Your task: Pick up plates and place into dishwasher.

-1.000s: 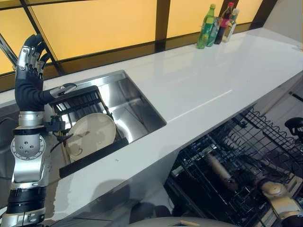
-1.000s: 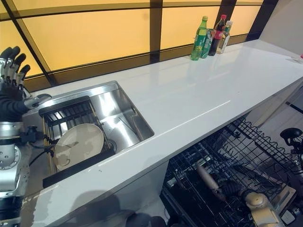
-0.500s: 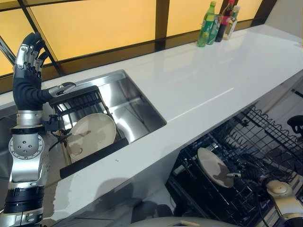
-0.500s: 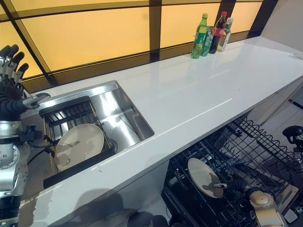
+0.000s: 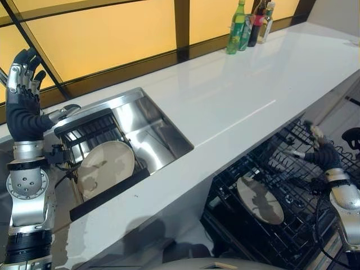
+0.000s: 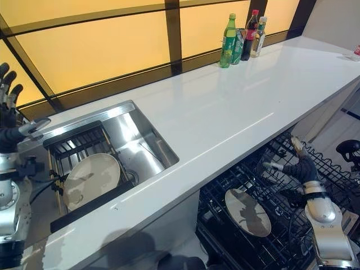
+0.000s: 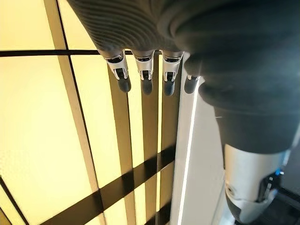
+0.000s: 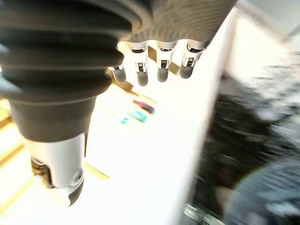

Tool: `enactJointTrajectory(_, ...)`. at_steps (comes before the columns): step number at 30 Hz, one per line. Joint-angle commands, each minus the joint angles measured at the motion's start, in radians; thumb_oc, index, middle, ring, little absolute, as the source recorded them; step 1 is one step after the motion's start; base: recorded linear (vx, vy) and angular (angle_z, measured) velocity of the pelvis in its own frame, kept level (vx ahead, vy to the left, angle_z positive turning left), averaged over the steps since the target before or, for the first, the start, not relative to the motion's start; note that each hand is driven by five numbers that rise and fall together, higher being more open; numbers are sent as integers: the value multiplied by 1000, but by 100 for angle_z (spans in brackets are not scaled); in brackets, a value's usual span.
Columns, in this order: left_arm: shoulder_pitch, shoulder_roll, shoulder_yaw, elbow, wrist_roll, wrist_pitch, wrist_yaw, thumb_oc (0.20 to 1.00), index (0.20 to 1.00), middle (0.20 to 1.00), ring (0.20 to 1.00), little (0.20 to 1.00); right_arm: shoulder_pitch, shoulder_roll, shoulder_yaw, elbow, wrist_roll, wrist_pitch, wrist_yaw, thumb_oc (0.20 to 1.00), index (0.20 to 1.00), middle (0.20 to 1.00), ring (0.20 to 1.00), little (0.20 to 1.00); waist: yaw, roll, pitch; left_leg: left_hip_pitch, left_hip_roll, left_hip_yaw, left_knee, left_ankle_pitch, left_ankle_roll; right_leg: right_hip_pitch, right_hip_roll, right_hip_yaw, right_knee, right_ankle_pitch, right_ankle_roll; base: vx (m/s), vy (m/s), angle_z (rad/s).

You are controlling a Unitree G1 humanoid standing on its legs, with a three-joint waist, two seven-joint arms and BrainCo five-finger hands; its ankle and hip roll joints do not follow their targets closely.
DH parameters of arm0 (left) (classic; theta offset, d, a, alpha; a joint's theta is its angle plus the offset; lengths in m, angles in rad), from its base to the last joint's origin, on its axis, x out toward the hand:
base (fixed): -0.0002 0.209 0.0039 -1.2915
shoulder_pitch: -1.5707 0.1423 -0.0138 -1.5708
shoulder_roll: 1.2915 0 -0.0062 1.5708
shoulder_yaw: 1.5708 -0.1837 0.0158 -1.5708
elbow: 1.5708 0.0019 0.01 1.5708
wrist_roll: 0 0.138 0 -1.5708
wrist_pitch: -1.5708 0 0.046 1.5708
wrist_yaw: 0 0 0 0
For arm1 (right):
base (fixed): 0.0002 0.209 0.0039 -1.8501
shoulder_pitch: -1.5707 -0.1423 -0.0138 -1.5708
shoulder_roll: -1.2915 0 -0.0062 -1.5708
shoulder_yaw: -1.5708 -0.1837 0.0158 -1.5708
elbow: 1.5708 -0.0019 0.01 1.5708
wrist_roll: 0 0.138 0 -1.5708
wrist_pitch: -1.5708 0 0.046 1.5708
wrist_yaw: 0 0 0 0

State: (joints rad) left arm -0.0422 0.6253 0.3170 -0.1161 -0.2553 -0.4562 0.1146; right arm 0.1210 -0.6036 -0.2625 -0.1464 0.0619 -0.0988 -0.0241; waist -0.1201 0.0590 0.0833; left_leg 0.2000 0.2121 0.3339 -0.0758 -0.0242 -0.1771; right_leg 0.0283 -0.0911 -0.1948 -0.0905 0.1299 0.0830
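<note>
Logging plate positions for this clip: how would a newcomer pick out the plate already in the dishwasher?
Find the white counter, then look below its front edge at the pulled-out black wire dishwasher rack. The plate lies tilted in that rack, pale and partly shadowed, with the open right hand above it. The other plate leans in the sink's dish rack instead.

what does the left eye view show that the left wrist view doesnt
Left eye view: a plate in the sink rack, a second plate lying in the dishwasher rack, the right hand open above it, bottles on the counter. Left wrist view: a close look along the fingers, straight and empty. Both: the left hand and the yellow window panels.
</note>
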Motion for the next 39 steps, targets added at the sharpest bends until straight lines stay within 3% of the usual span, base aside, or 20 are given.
enactJointTrajectory(1, -5, 76, 18, 95, 140, 52, 62, 1000, 1000, 1000, 1000, 1000, -90, -15, -15, -65, 8, -107, -18, 1000, 1000, 1000, 1000, 1000, -6, -26, -41, -132, 13, -6, 5, 86, 48, 36, -31, 10, 93, -171, 36, -35, 6, -1)
enactJointTrajectory(10, 3, 144, -55, 249, 311, 275, 11, 1000, 1000, 1000, 1000, 1000, -176, -92, 39, -86, 63, -103, 18, 1000, 1000, 1000, 1000, 1000, 34, -15, -26, -169, 32, -62, 61, 97, 34, 36, -7, 1, 126, -200, -2, -35, -12, 0)
enactJointTrajectory(15, -31, 155, -110, 309, 323, 339, -7, 1000, 1000, 1000, 1000, 1000, -239, -130, 81, -75, 68, -94, 23, 1000, 1000, 1000, 1000, 1000, 60, -14, 7, -254, 13, -166, 237, 84, 28, 31, -4, 23, 157, -210, -31, 17, -2, 0)
enactJointTrajectory(19, -23, 159, -122, 324, 331, 374, -29, 1000, 1000, 1000, 1000, 1000, -266, -131, 111, -68, 68, -92, 15, 1000, 1000, 1000, 1000, 1000, 85, -12, 20, -246, -31, -268, 198, 47, 45, 39, -18, 72, 161, -212, -19, 185, 135, 3)
enactJointTrajectory(24, -34, 160, -138, 344, 353, 385, -83, 1000, 1000, 1000, 1000, 1000, -209, -122, 88, -98, 75, -99, 30, 1000, 1000, 1000, 1000, 1000, 56, -7, 12, -209, -44, -204, 168, 25, 53, 34, -53, 63, 177, -212, 9, 214, 204, -18)
enactJointTrajectory(30, -107, 187, -224, 396, 375, 370, -128, 1000, 1000, 1000, 1000, 1000, -210, -120, 110, -100, 78, -100, 3, 1000, 1000, 1000, 1000, 1000, 41, -7, 33, -201, -91, -190, 189, -17, 87, 0, -101, 68, 240, -220, 39, 171, 165, -2)
enactJointTrajectory(39, -197, 259, -276, 476, 427, 328, -38, 1000, 1000, 1000, 1000, 1000, -204, -143, 127, -88, 99, -84, -19, 1000, 1000, 1000, 1000, 1000, 12, -15, 68, -198, -142, -148, 224, -59, 137, -43, -157, 116, 297, -197, 81, 140, 105, -6)
